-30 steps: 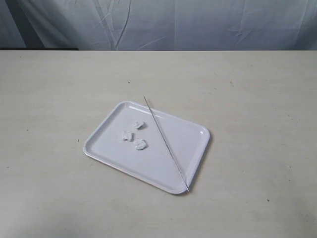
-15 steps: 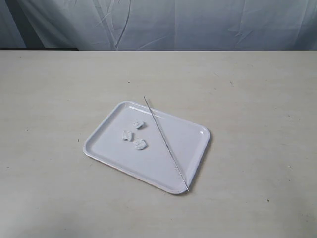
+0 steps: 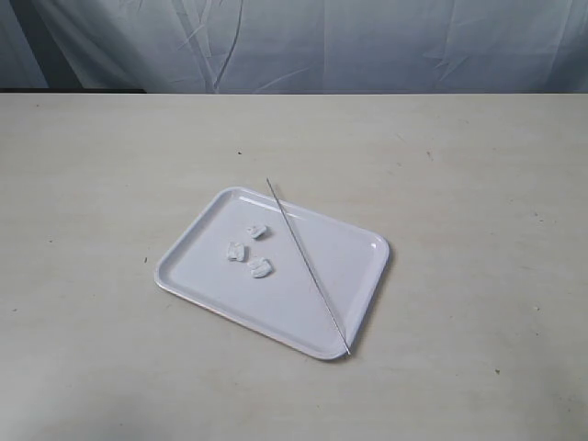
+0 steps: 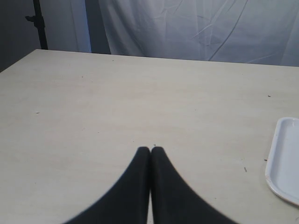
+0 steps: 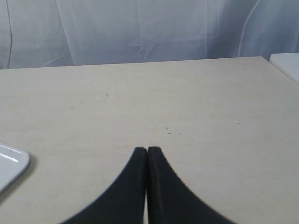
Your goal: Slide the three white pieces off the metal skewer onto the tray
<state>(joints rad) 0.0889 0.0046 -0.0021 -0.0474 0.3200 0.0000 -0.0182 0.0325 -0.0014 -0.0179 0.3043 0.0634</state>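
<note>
The pale worktop point(image 3: 478, 230) filled most of the exterior view, with a creased white cloth point(image 3: 367, 46) hanging behind its far edge. Near the middle lay the tray point(image 3: 303, 303), flat on the worktop and turned at an angle to its edges. One rounded corner of the tray also showed at the edge of each wrist view, well apart from the fingers there.

The left fingers point(image 4: 135, 186) were pressed together with nothing between them, above bare worktop. The right fingers point(image 5: 131, 186) were likewise closed tip to tip on nothing, also over bare worktop. Neither arm appeared in the exterior view.

The skewer point(image 3: 308, 266) lay slantwise across the right half of the tray. Its far end poked out past the far rim, and its near end reached the tray's nearest corner at the rim.

The three pieces point(image 3: 236, 250) lay loose on the tray floor, left of the skewer and not touching it. They sat close together in a small cluster, each a little apart from the others, in the tray's left half.
</note>
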